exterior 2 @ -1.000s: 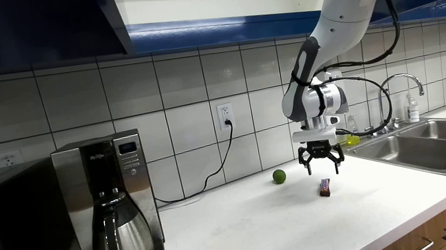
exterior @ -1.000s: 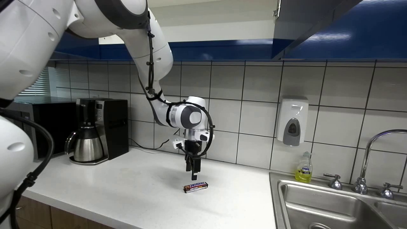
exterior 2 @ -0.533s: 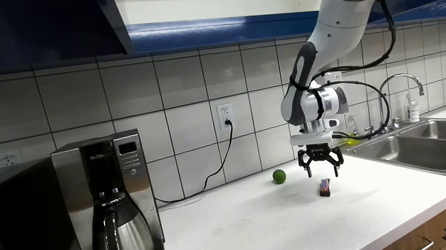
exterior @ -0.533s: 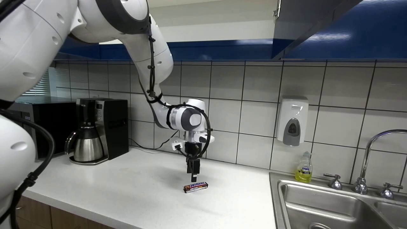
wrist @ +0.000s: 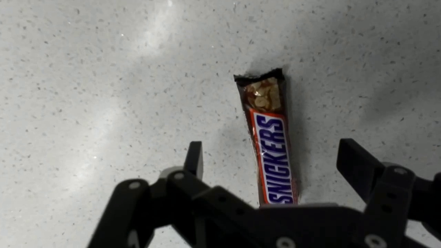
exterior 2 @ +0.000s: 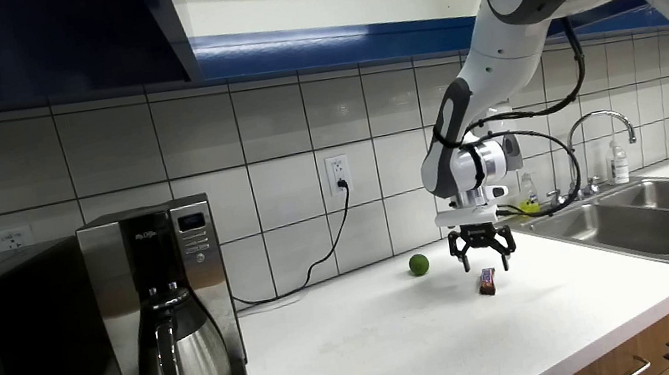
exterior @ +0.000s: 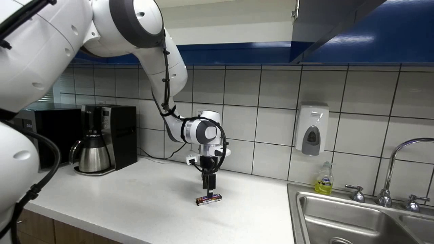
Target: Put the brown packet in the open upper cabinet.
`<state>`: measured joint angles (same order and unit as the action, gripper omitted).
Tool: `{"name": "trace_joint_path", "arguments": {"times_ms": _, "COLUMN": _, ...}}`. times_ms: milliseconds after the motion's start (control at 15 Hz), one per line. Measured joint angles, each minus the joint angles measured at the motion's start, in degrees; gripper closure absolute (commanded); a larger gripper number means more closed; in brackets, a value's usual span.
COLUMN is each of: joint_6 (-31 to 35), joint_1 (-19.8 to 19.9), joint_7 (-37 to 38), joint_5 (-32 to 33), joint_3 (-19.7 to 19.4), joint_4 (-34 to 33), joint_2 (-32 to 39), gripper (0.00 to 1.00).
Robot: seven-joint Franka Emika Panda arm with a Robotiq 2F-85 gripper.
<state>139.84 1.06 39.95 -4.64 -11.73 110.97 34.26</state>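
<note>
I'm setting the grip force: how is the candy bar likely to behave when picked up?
The candy bar would probably lift without much sagging, as its wrapper looks filled out and straight. Glossy highlights on the wrapper suggest it may slip slightly. It seems unlikely to roll, lying flat-sided on the counter.

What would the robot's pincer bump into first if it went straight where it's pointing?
Probably the white countertop. The open pincer points down, and the brown packet shows between its fingers in the wrist view, so they should pass either side of it. Depth is hard to judge.
</note>
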Motion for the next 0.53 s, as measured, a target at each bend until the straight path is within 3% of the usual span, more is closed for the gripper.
{"name": "trace_joint_path", "arguments": {"times_ms": 533, "joint_6": 0.0, "joint_1": -1.11, "joint_7": 0.47, "joint_5": 0.15, "joint_3": -1.19, "joint_4": -3.83, "joint_2": 4.16, "gripper": 0.0}}
